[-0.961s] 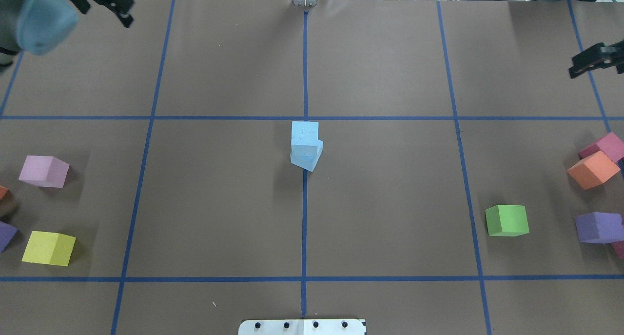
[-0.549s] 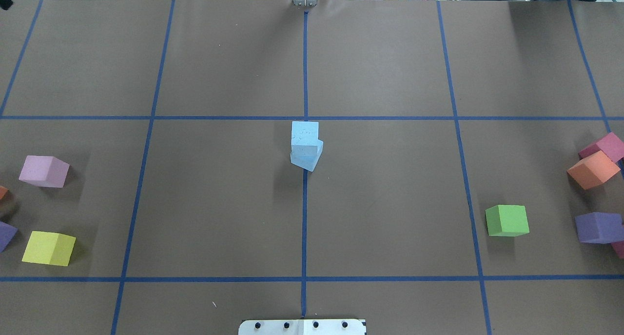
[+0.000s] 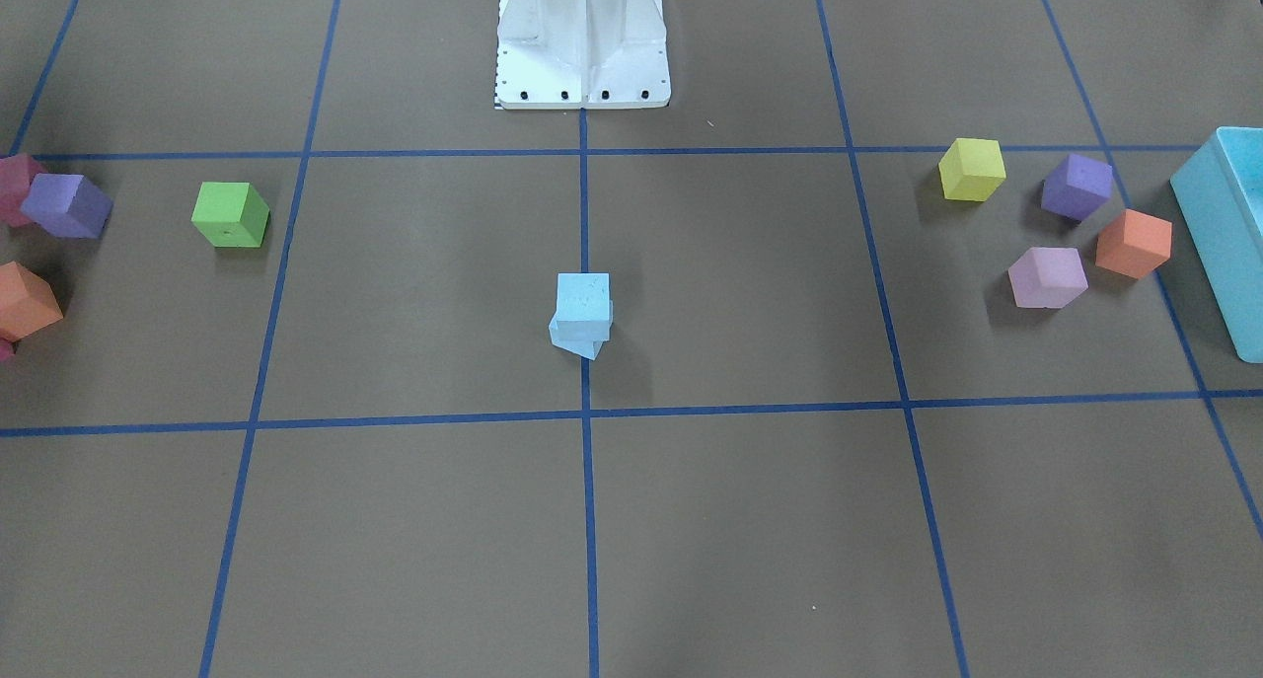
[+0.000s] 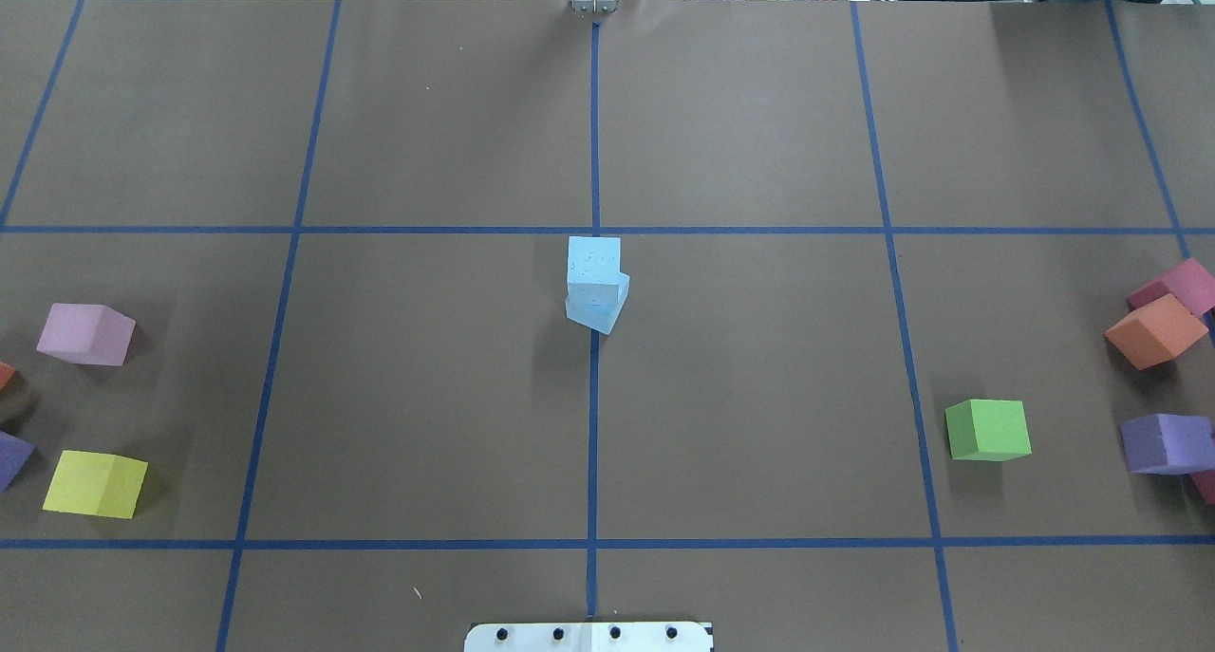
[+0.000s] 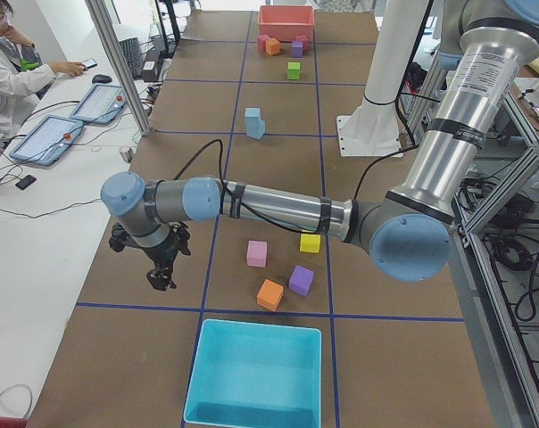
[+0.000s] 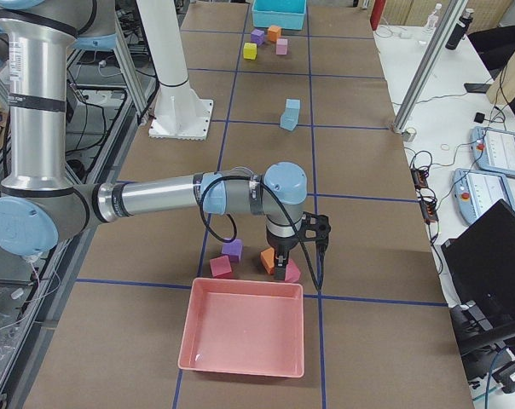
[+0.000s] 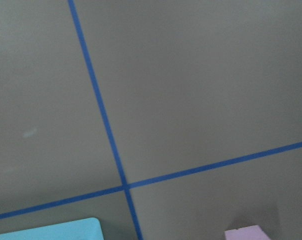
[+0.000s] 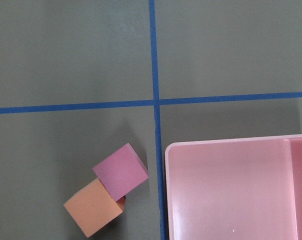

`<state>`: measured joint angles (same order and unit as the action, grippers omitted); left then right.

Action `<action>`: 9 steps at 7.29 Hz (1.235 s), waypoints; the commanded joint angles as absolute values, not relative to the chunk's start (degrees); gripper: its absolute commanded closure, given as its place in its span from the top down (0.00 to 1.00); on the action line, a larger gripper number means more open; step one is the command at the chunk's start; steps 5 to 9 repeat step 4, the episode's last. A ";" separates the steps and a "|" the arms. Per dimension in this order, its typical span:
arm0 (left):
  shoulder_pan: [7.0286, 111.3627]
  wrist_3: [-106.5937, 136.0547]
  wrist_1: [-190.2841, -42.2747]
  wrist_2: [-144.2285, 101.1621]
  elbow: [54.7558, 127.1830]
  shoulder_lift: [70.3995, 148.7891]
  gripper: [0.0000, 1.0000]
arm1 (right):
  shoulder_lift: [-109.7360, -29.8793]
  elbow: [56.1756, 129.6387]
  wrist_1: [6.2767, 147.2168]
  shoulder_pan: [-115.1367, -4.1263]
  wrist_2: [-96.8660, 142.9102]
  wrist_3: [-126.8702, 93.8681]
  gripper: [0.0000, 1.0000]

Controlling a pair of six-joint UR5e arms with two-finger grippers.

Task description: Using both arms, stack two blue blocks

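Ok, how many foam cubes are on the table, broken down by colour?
Blue cubes: 2
Purple cubes: 2
Orange cubes: 2
Magenta cubes: 2
Green cube: 1
Yellow cube: 1
Pale pink cube: 1
Total: 11

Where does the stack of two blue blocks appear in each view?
Exterior front-facing: blue stack at centre, on the middle tape line.
Overhead exterior: stack at centre, on that line.
Exterior left: stack far, upper middle.
Exterior right: stack far, upper middle.
Left wrist-mounted: not in it.
Right wrist-mounted: not in it.
Shared landmark: white pedestal, at that line's end.
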<state>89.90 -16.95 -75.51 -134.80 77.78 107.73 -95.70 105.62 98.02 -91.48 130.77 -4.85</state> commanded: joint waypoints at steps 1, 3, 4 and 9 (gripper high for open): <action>89.91 -16.70 -75.94 -134.91 79.70 102.76 0.99 | -97.03 105.64 98.00 -92.02 130.61 -4.57 1.00; 89.91 -16.52 -75.94 -134.91 81.12 101.34 0.99 | -97.03 105.73 97.91 -91.93 130.52 -4.57 1.00; 89.91 -16.52 -75.94 -134.91 81.12 101.25 0.99 | -96.94 105.73 97.91 -92.02 130.60 -4.57 1.00; 89.91 -16.52 -75.94 -134.91 81.12 101.25 0.99 | -96.94 105.73 97.91 -92.02 130.60 -4.57 1.00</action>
